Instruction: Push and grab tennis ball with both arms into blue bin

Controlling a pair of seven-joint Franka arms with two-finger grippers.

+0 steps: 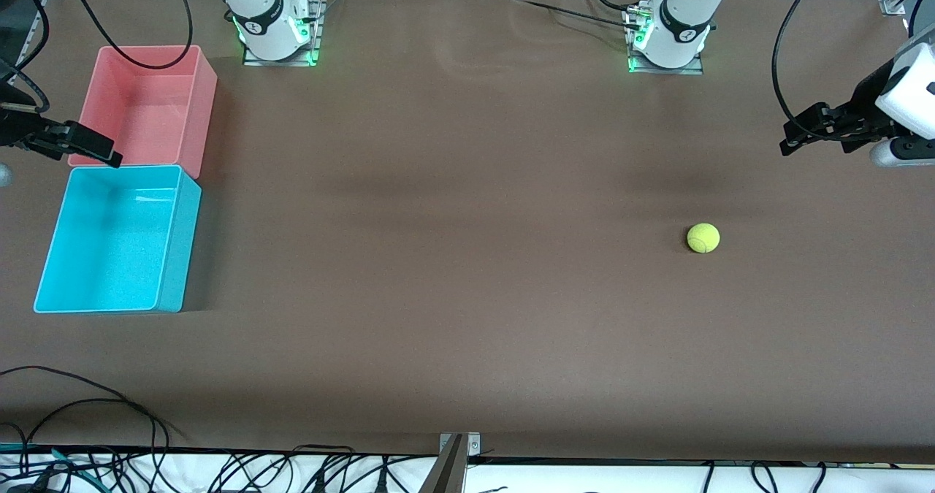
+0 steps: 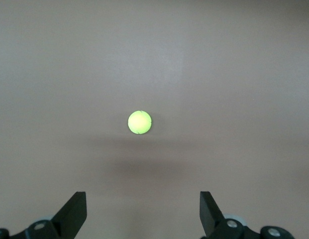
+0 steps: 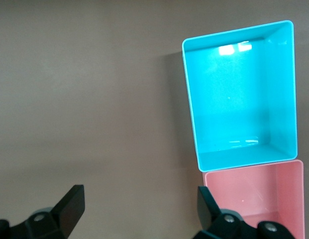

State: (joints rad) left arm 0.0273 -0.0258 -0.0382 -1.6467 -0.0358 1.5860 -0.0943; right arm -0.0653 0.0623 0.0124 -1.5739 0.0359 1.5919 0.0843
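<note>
You had both grippers spread and empty, left gripper [image 2: 143, 211] off the tennis ball [image 1: 703, 237], right gripper [image 3: 139, 211] beside the blue bin [image 1: 175, 259]; a low push binward from the left suited.

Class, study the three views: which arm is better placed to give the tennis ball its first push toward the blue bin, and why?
Probably the left: its open left gripper faces the tennis ball at its own table end. The open right gripper hangs beside the blue bin.

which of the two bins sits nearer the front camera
The blue bin. It lies lower in the front view than the pink bin, which touches it and sits closer to the robot bases.
</note>
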